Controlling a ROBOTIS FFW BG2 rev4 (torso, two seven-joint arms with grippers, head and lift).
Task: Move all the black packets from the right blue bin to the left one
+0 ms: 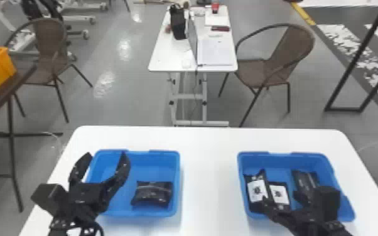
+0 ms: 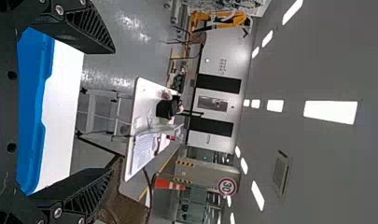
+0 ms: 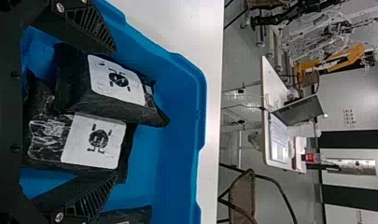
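Nearest the camera, at lower left, the left gripper (image 1: 106, 155) is held with its fingers wide apart, empty; at lower right, the right gripper (image 3: 115, 113) is likewise spread, over the packets. By the right blue bin (image 1: 292, 160), lower right, three are contained: two labelled packets (image 1: 256, 188) and a darker packet (image 1: 304, 180), all lengthwise roughly up and down the frame. In the left blue bin (image 1: 176, 171), lower left, one black packet (image 1: 152, 196) is laid lengthwise across. One seems done; three are left.
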